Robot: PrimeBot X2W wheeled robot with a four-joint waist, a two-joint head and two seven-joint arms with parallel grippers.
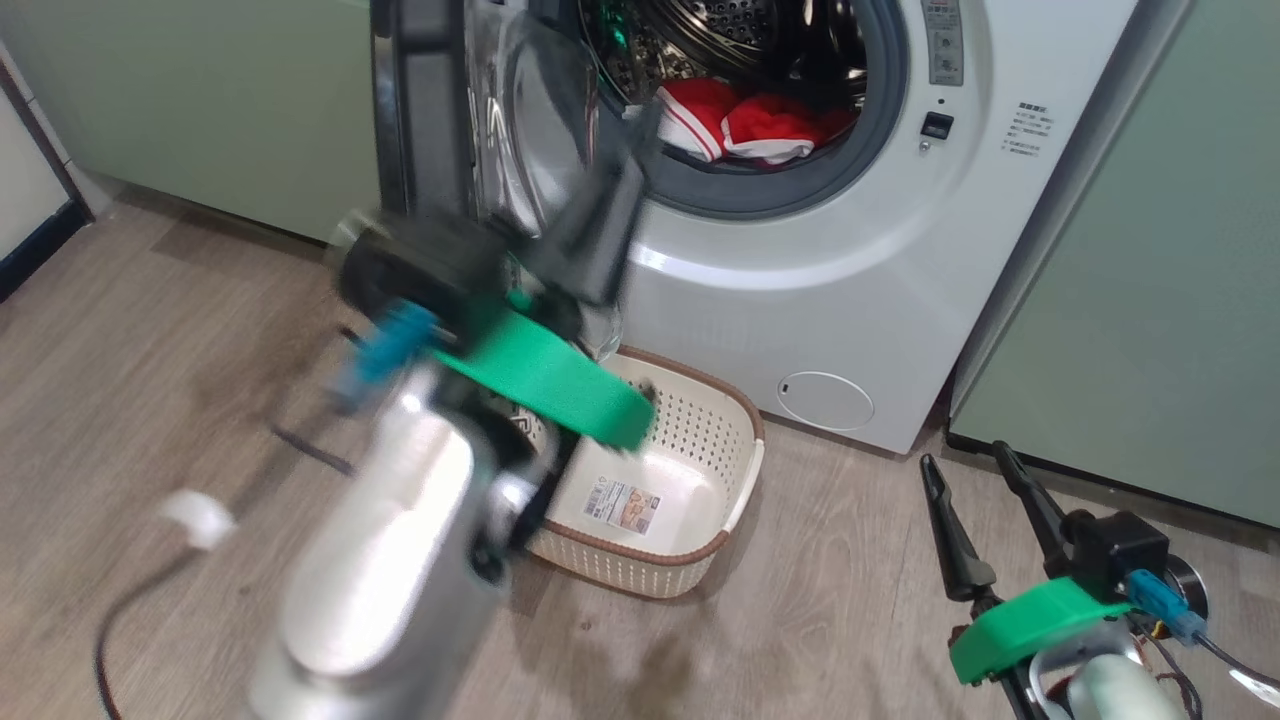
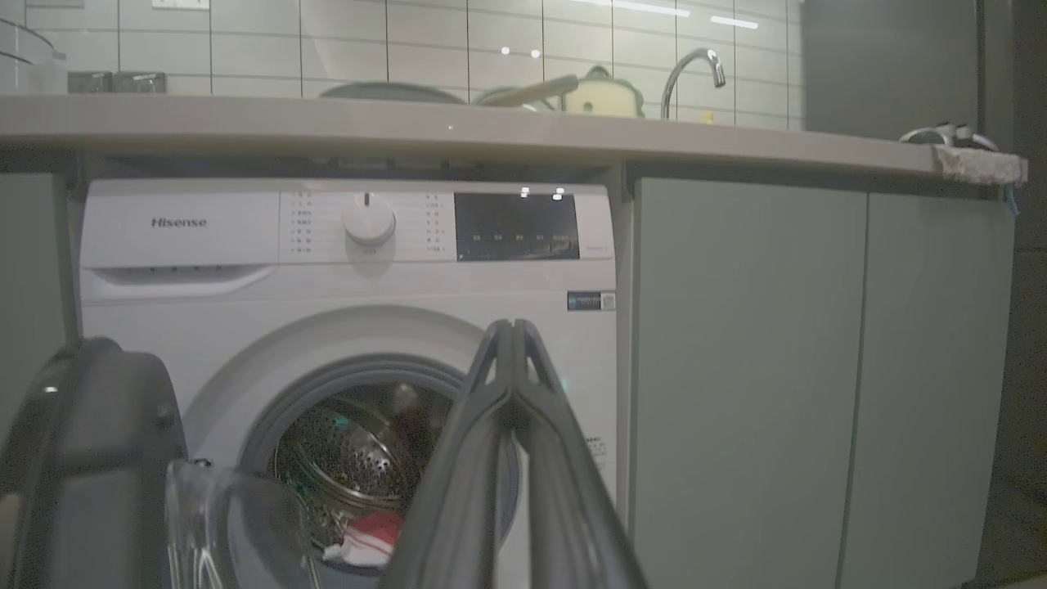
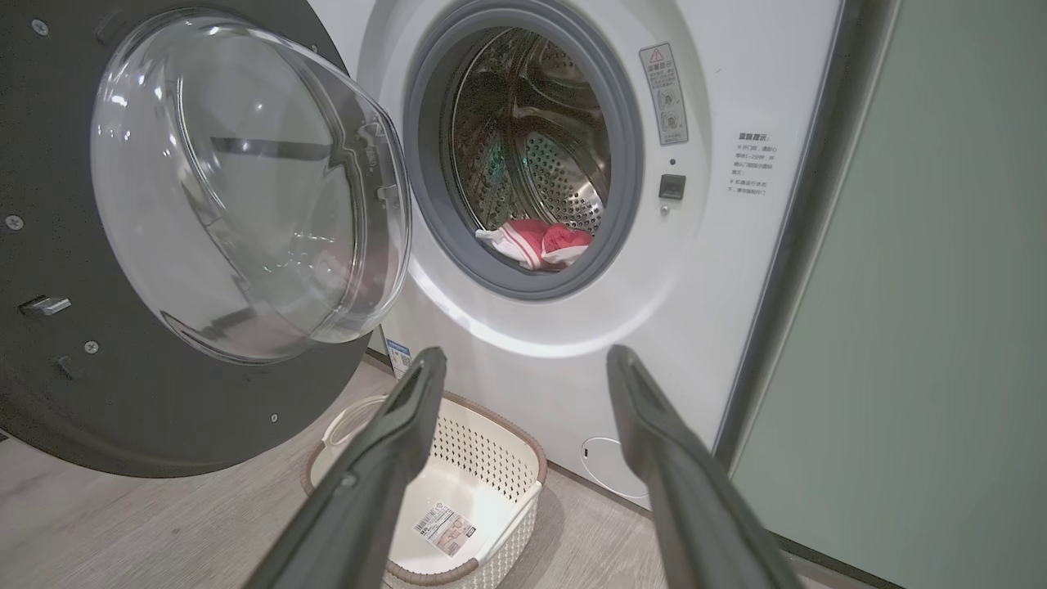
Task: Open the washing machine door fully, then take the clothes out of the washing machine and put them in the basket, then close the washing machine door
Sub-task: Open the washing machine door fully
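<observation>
The white washing machine (image 1: pixel 850 290) stands with its drum open. Its door (image 1: pixel 440 120) is swung out to the left, black rim (image 3: pixel 82 393) and clear glass bowl (image 3: pixel 221 188) facing out. The red and white clothes (image 1: pixel 760 125) lie at the drum's front lip, also seen as clothes (image 3: pixel 536 241) and clothes (image 2: pixel 372 536). The cream basket (image 1: pixel 700 460) sits on the floor below the door and holds no clothes. My left gripper (image 1: pixel 632 165), blurred, is raised in front of the porthole's left edge, shut and holding nothing (image 2: pixel 515 327). My right gripper (image 1: pixel 965 458) hangs low at the right, open (image 3: pixel 525 358).
Pale green cabinets (image 1: pixel 1150 300) flank the machine on both sides. A countertop (image 2: pixel 491 131) with a faucet and pots runs above it. A black cable (image 1: pixel 120 610) lies on the wood floor at lower left. Open floor lies to the right of the basket.
</observation>
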